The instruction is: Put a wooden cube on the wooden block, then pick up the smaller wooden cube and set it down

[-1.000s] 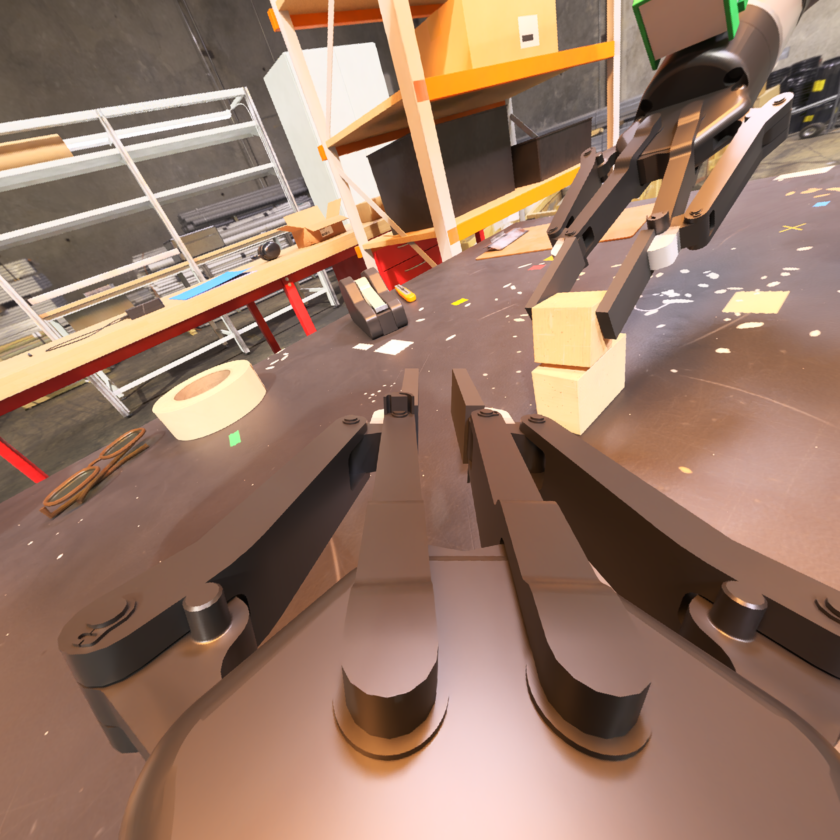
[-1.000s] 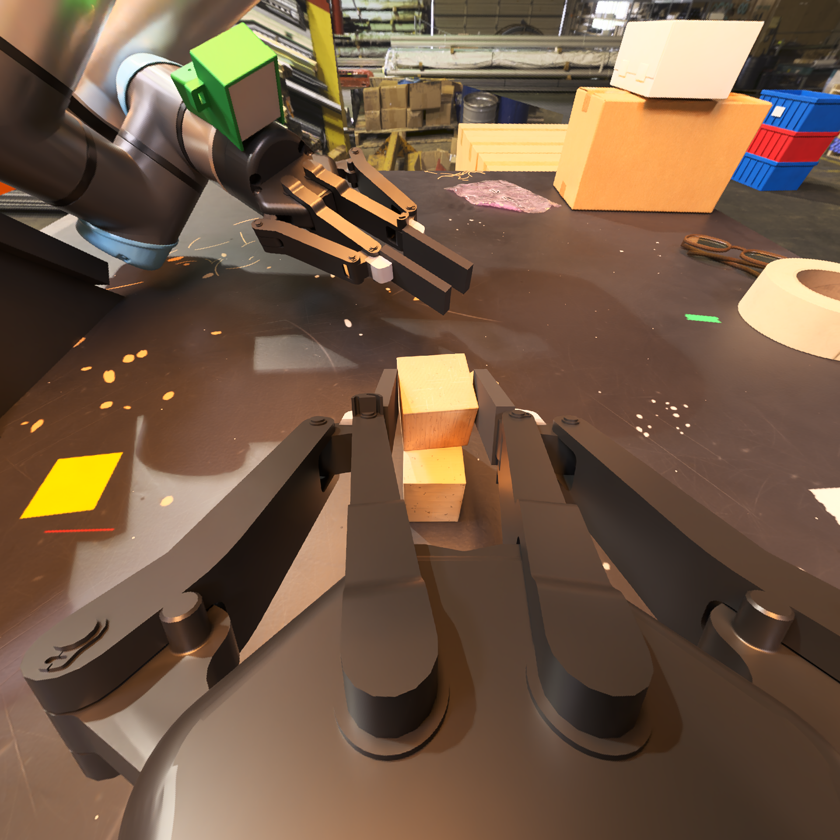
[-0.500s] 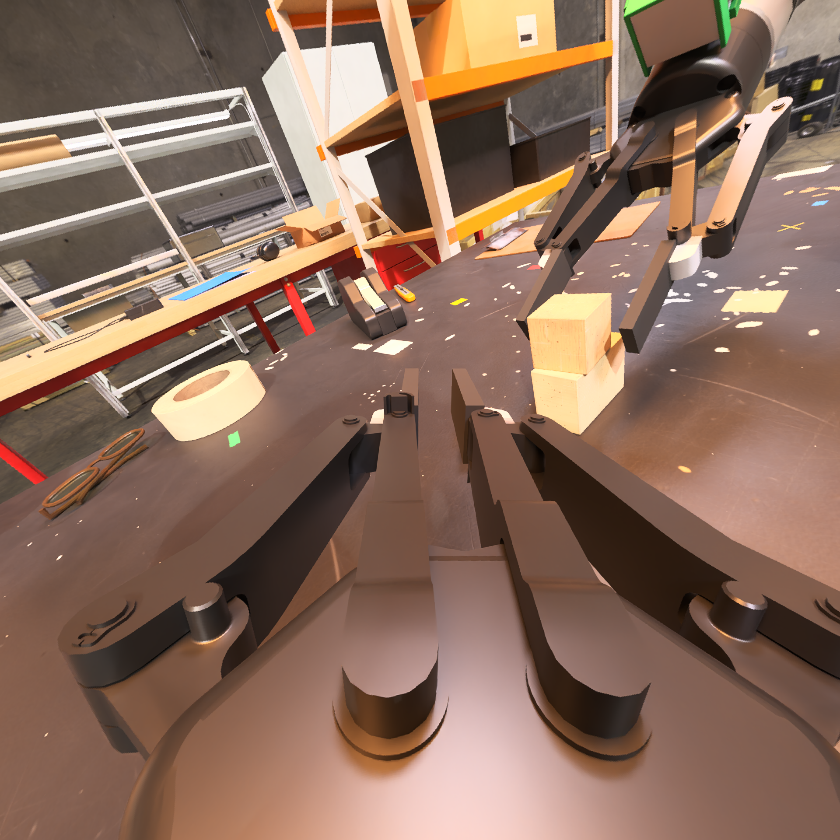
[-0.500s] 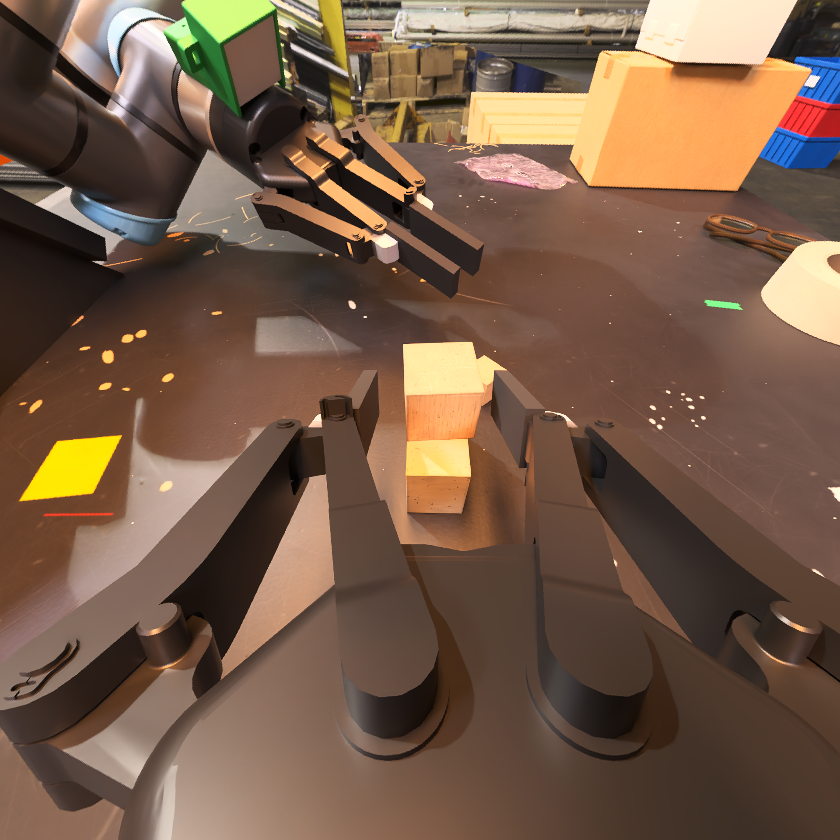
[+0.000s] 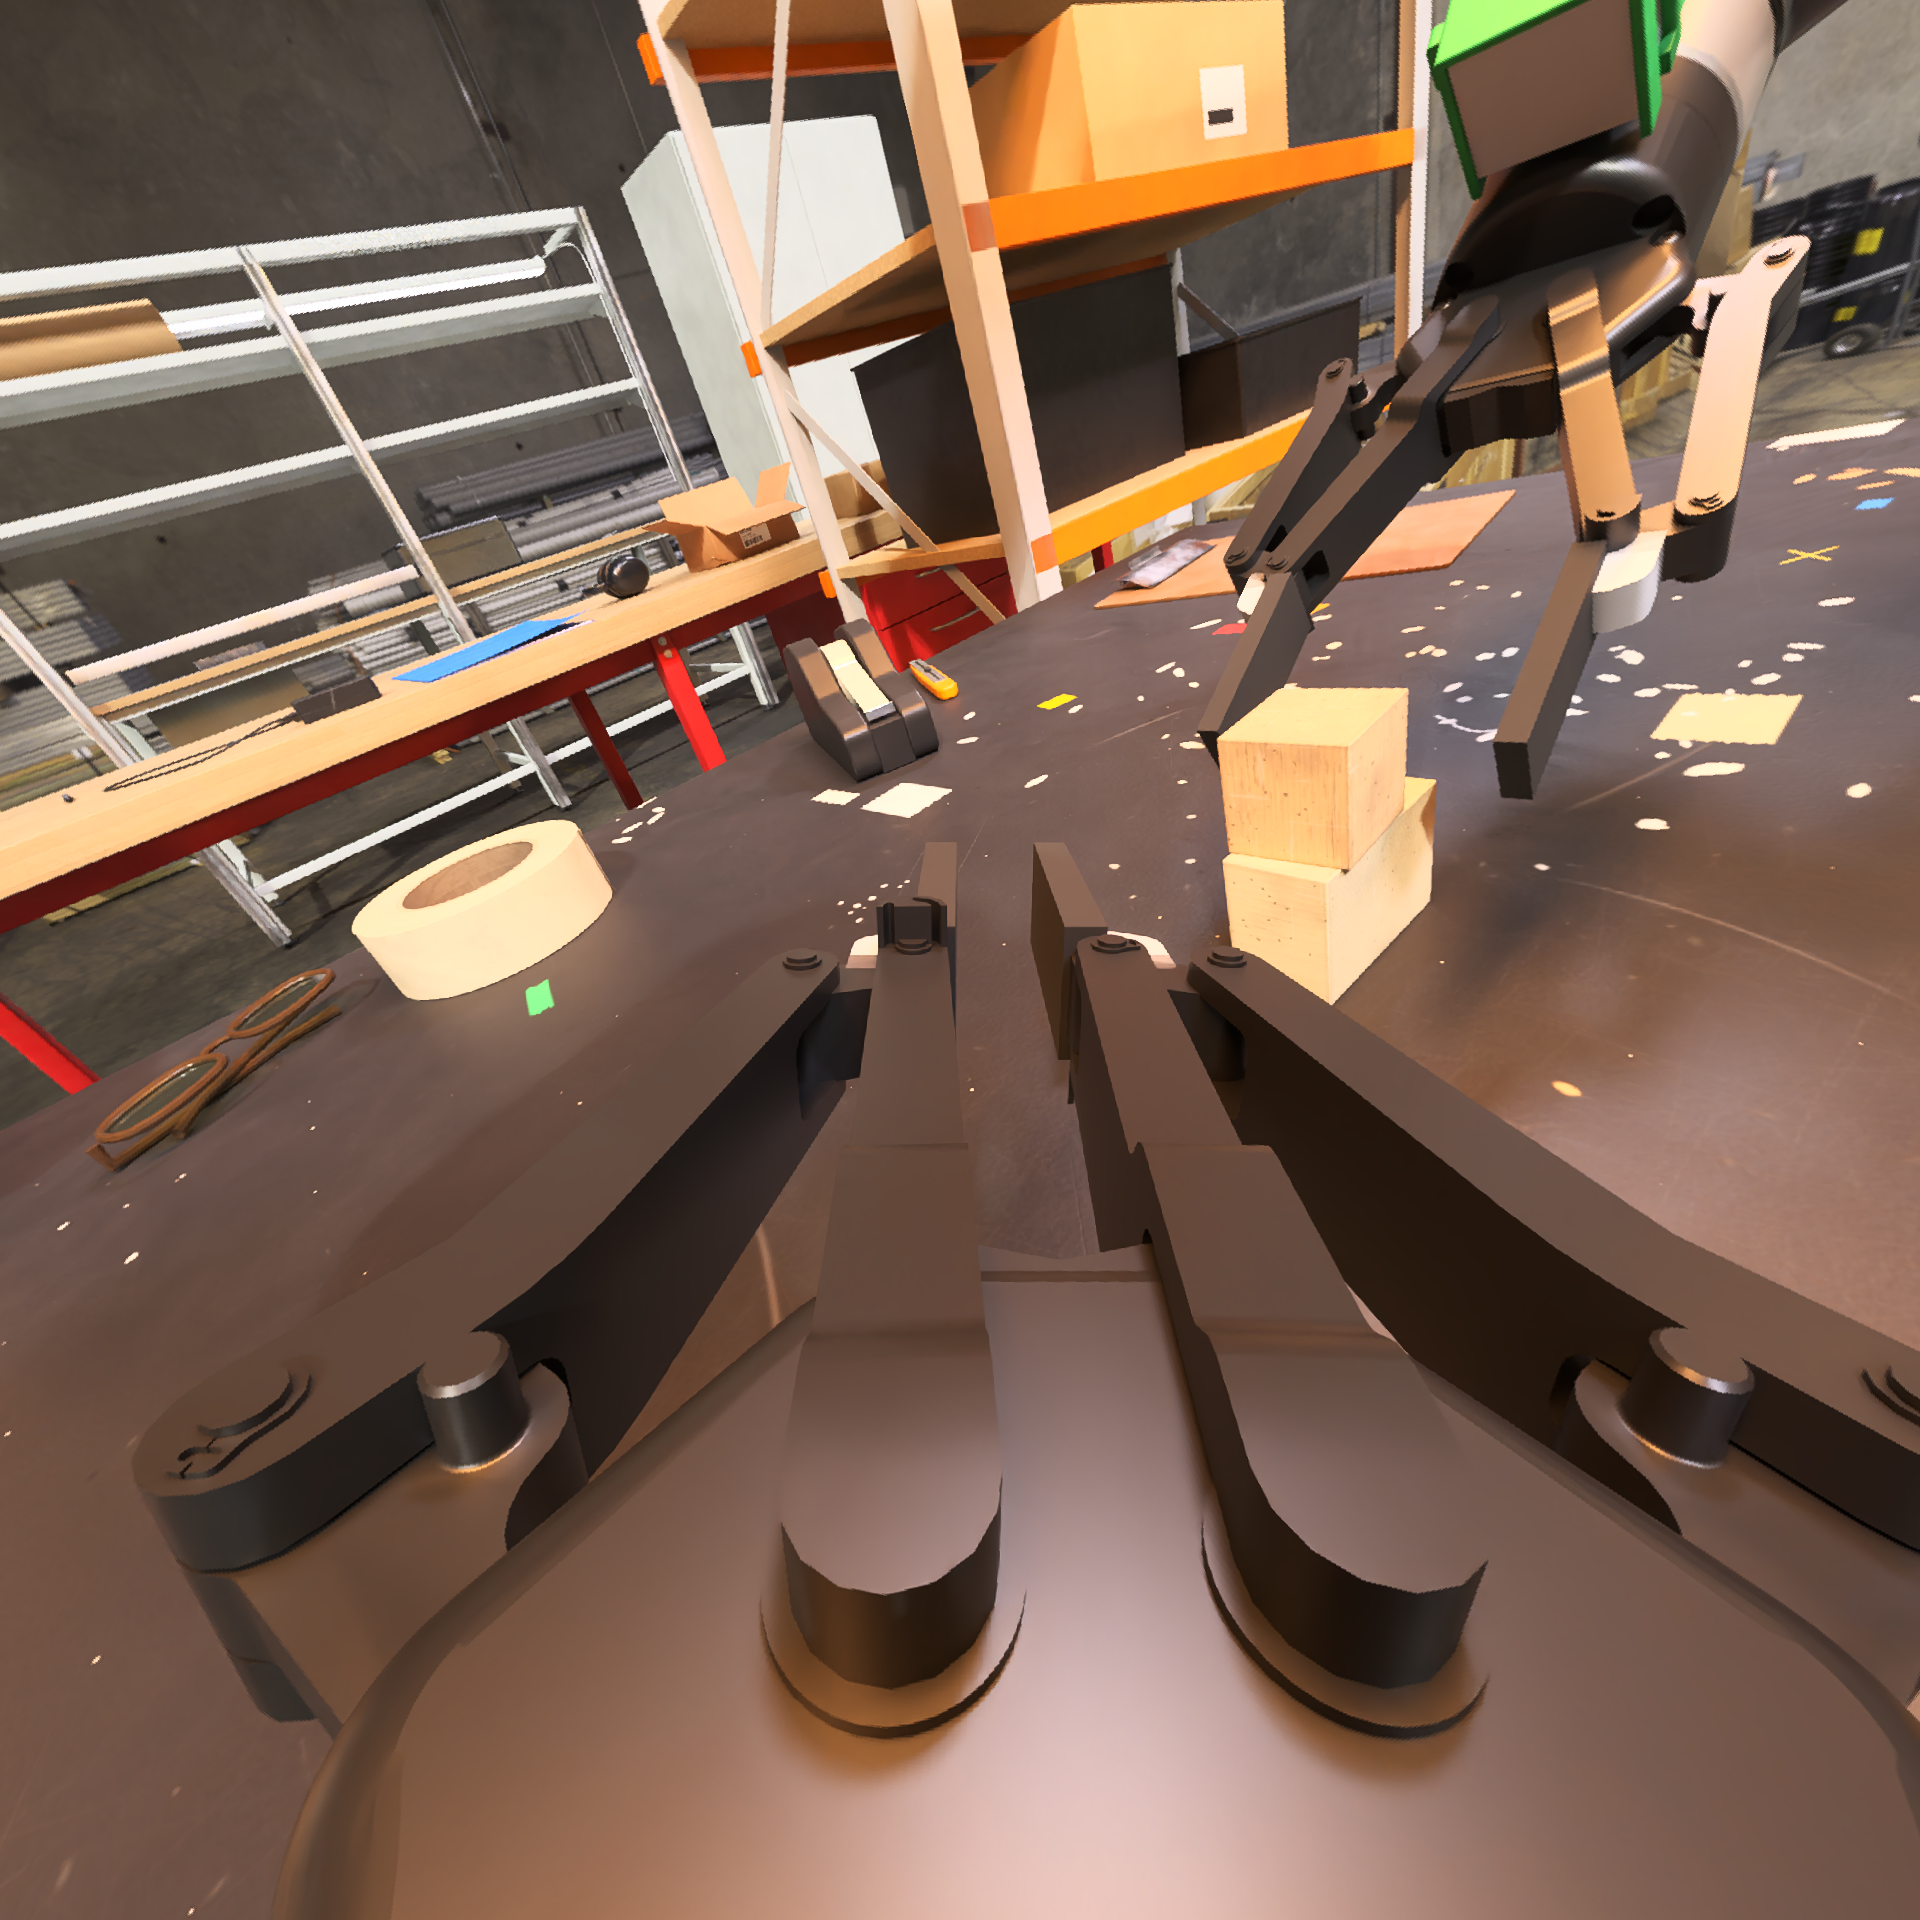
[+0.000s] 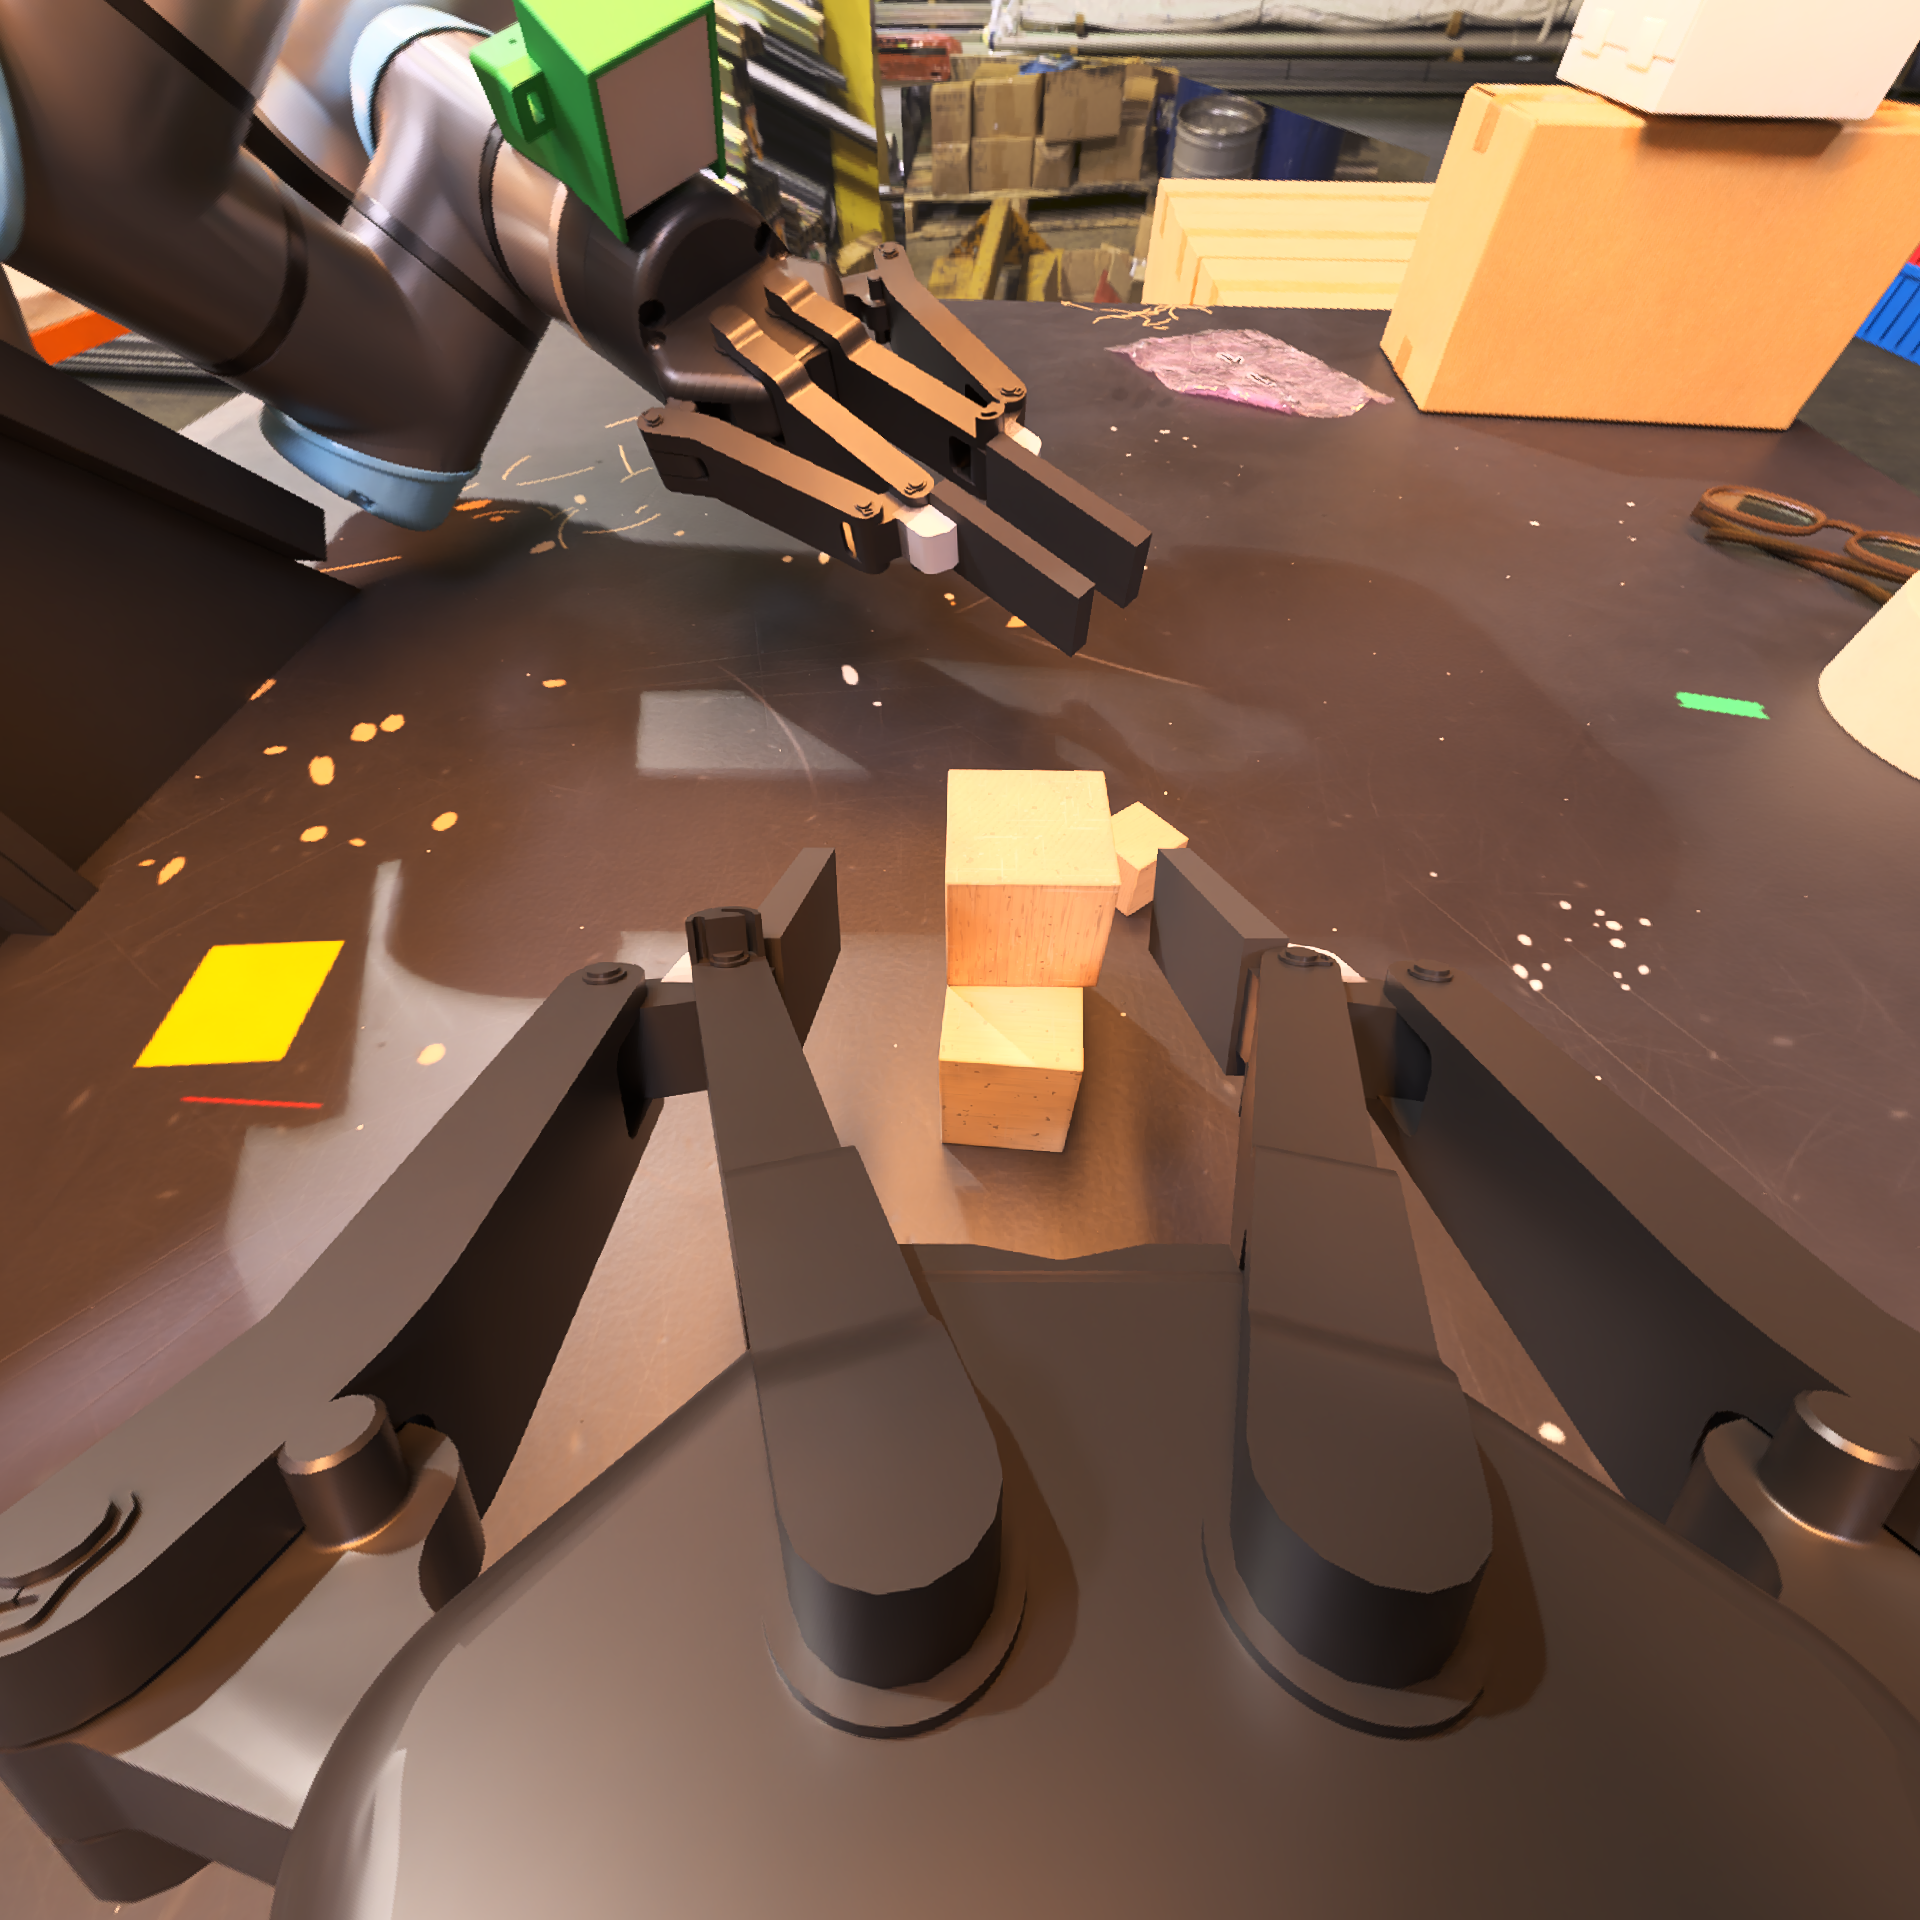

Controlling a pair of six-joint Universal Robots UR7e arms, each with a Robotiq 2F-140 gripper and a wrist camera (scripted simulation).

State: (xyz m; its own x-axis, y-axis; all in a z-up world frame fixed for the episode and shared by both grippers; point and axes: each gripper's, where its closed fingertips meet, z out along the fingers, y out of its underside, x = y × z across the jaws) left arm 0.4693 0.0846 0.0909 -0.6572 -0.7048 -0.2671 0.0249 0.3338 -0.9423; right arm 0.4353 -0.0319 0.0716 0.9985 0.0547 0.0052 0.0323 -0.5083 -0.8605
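A wooden cube (image 6: pixel 1023 883) rests on a wooden block (image 6: pixel 1008 1070) on the dark table. A smaller wooden cube (image 6: pixel 1143 847) lies on the table just behind the stack to its right. My right gripper (image 6: pixel 1003 904) is open and empty, its fingers apart on either side of the top cube without touching it. In the left wrist view the cube (image 5: pixel 1309 774) sits on the block (image 5: pixel 1330 925) with the right gripper (image 5: pixel 1366 748) spread above it; the smaller cube does not show there. My left gripper (image 5: pixel 987 873) is shut and empty, hovering left of the stack, and also shows in the right wrist view (image 6: pixel 1101 603).
A roll of tape (image 5: pixel 483 904) and brown glasses (image 5: pixel 208 1070) lie to the left. A tape dispenser (image 5: pixel 862 707) stands farther back. A big cardboard box (image 6: pixel 1631 260) and a purple plastic scrap (image 6: pixel 1247 369) sit at the table's far side.
My right gripper opened, let go of the wooden cube on the block and drew up and back. The cube stays on the block. The left gripper has moved only slightly.
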